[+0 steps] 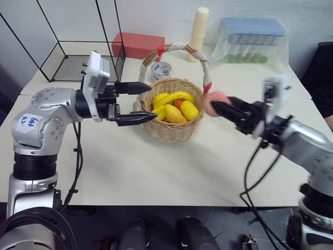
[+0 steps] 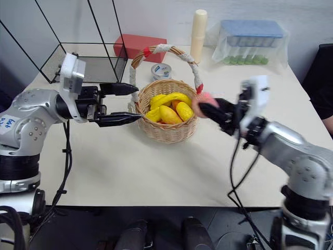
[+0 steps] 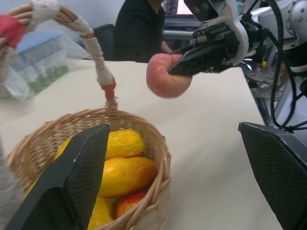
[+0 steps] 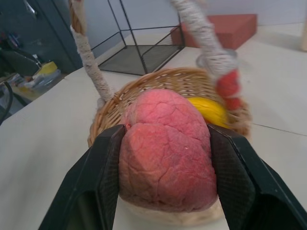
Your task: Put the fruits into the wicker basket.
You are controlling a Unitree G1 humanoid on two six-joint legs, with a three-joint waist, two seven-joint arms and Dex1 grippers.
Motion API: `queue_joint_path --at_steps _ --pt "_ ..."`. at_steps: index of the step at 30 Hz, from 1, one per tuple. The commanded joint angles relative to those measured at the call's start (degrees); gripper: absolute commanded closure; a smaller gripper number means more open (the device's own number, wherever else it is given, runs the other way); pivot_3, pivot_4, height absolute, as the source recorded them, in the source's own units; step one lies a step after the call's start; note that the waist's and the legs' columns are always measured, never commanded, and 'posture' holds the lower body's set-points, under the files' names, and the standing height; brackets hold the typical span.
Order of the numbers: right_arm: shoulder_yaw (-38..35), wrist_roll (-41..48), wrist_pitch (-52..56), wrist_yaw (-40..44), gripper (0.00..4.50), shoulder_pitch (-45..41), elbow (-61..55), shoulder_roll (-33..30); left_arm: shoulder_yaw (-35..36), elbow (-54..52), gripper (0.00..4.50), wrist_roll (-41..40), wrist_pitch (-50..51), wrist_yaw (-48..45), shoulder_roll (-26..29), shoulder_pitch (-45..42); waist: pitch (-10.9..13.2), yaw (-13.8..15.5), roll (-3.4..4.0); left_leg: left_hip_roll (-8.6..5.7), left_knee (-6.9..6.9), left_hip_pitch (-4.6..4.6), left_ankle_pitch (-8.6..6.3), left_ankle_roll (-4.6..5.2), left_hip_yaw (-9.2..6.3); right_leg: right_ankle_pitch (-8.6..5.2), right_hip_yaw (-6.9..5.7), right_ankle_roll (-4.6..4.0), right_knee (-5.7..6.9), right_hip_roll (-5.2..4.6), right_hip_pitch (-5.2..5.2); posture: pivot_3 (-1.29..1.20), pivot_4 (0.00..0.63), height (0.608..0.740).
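The wicker basket (image 1: 171, 130) stands mid-table, its tall handle (image 1: 177, 48) wrapped in white cloth with red bands. Yellow and orange fruits (image 1: 174, 107) lie inside it. My right gripper (image 1: 214, 107) is shut on a pink peach (image 1: 217, 99), held in the air just beside the basket's right rim. In the right wrist view the peach (image 4: 165, 153) sits between both fingers (image 4: 103, 177), with the basket (image 4: 144, 88) right behind it. My left gripper (image 1: 152, 101) stands open and empty at the basket's left rim. In the left wrist view the peach (image 3: 165, 76) hangs beyond the basket (image 3: 153, 143).
A black wire cage (image 1: 78, 57) stands at the back left. Behind the basket are a red box (image 1: 138, 44), a grey tape roll (image 1: 160, 69), a cream cylinder (image 1: 199, 31) and a plastic box of green tubes (image 1: 252, 41). A person (image 3: 139, 28) sits past the table's right side.
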Motion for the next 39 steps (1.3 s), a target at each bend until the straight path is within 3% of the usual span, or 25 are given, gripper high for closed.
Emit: queue_joint_path --at_steps 1,5,8,12,18,22,32,35,39 --pt "6.6 -9.4 -4.4 -2.8 2.25 -3.6 4.8 3.8 2.2 -0.5 0.0 -0.1 -0.8 0.3 1.1 -0.4 0.0 0.1 0.0 -0.01 0.0 -0.01 0.0 0.0 0.0 0.0 0.0 0.0 0.01 -0.02 -0.01 0.0 0.15 0.74" --pt "11.0 -16.1 -8.5 -1.7 2.25 -8.5 9.6 8.2 2.5 -1.3 0.0 -0.1 -0.7 1.1 1.1 0.3 0.0 0.0 0.0 -0.05 0.04 -0.13 -0.01 0.02 0.04 0.0 0.0 -0.01 0.25 -0.08 -0.21 0.0 0.15 0.74" --pt "12.0 -18.4 -9.4 -0.5 1.29 -10.4 11.2 10.2 2.9 -2.1 0.0 -0.6 -0.3 1.6 1.3 0.8 0.0 -0.1 0.0 -0.03 0.03 -0.19 -0.01 0.01 0.06 0.01 0.0 -0.02 0.5 -0.07 -0.36 0.0 0.15 0.74" --pt "10.8 -17.1 -7.1 2.9 0.04 -9.6 6.7 8.3 3.0 -2.1 0.0 -0.4 -0.6 1.8 1.5 1.0 0.0 0.0 0.0 -0.02 0.03 -0.27 0.0 0.01 0.07 0.01 -0.02 -0.04 0.57 -0.08 -0.48 0.0 0.15 0.74" --pt "5.0 -13.4 -0.9 2.7 0.04 -4.5 -4.2 1.9 2.9 -2.1 0.0 0.3 -1.5 2.1 1.4 1.1 0.0 0.0 0.0 -0.02 0.17 -0.65 0.0 0.01 0.05 0.01 -0.04 -0.05 0.68 -0.1 -0.78 0.0 0.15 0.74" --pt "3.7 -17.0 -1.2 1.2 0.04 -2.9 -5.5 -1.0 2.7 -2.3 0.0 0.1 -1.5 2.5 1.1 0.5 0.0 -0.2 0.0 -0.02 0.22 -0.65 0.0 0.02 0.07 0.01 -0.03 -0.05 0.59 -0.09 -0.79 0.0 0.15 0.74" --pt "10.9 -32.5 -16.3 2.3 0.04 -12.8 18.9 7.8 1.5 0.0 0.0 1.3 -3.2 1.5 0.5 -1.4 0.0 -0.5 0.0 -0.01 0.16 -0.59 0.15 -0.04 0.17 0.01 0.04 -0.08 0.64 -0.01 -0.9 0.0 0.15 0.74" --pt "11.6 -35.0 -19.0 3.6 0.63 -12.6 20.8 8.7 1.5 -0.2 0.0 1.3 -3.4 1.7 0.3 -1.2 0.0 -0.4 0.0 -0.01 0.15 -0.63 0.15 -0.04 0.14 0.02 0.01 -0.09 0.78 -0.03 -0.94 0.0 0.15 0.74" --pt "11.0 -35.8 -19.3 5.2 2.02 -11.3 18.9 9.0 1.6 -0.6 0.0 1.1 -3.5 1.9 0.1 -1.0 0.0 -0.3 0.0 -0.01 0.31 -0.9 0.14 -0.02 0.08 0.02 -0.04 -0.09 0.99 -0.07 -1.13 0.0 0.15 0.74"
